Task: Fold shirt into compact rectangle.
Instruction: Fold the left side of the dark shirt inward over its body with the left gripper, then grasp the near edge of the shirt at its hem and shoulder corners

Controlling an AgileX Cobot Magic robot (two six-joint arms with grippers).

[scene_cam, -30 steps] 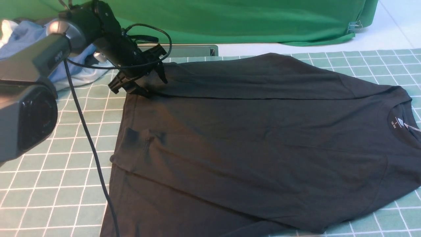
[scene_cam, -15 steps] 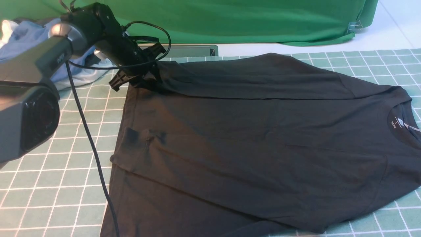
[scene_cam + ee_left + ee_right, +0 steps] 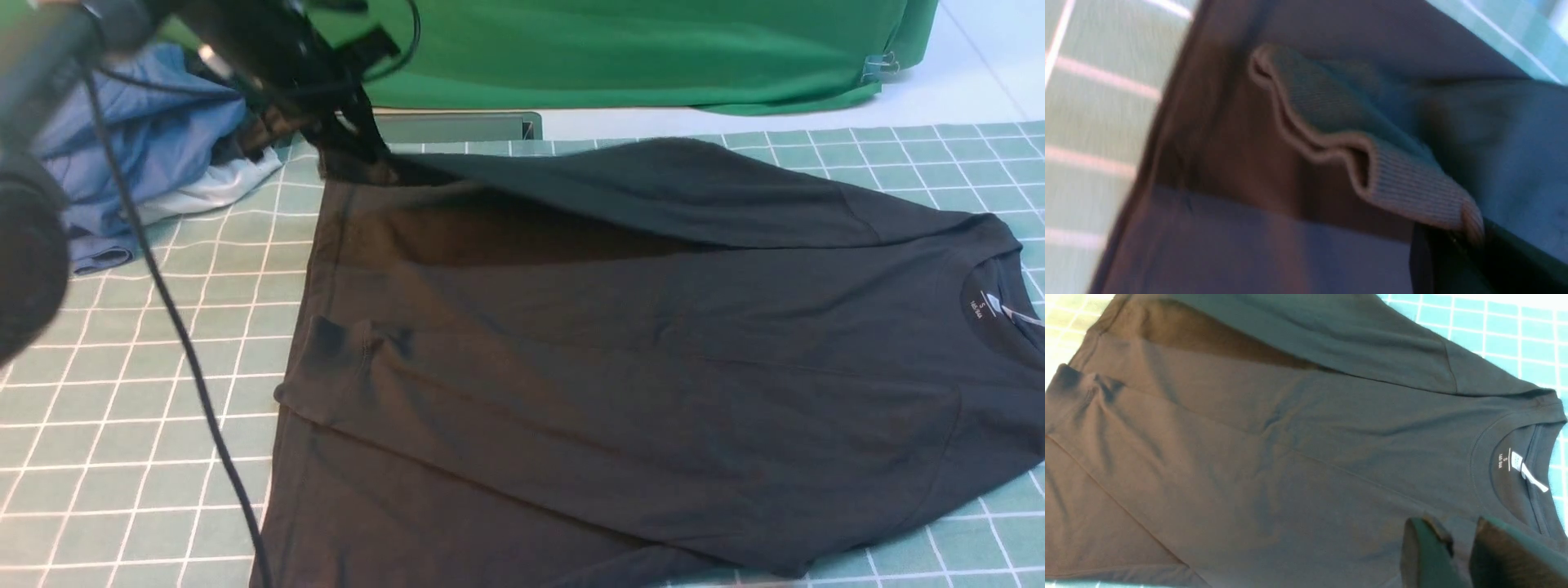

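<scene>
Front view: finds a bright green cloth [image 3: 637, 49] at the back, rumpled blue and white garments [image 3: 155, 155] far left, and a black cable [image 3: 186, 355] crossing the pale green gridded mat [image 3: 122, 425]. Shows the large black cotton T-shirt [image 3: 620, 384] spread on the mat, collar cut off at right, end of the far sleeve raised in the blurred left gripper [image 3: 351, 139], clamped on it. Left wrist view: catches blurred dark cloth, a wavy hem running into the pinch. Right wrist view: puts the right gripper [image 3: 1459, 555] above the shirt near the collar, fingers narrowly parted, empty.
</scene>
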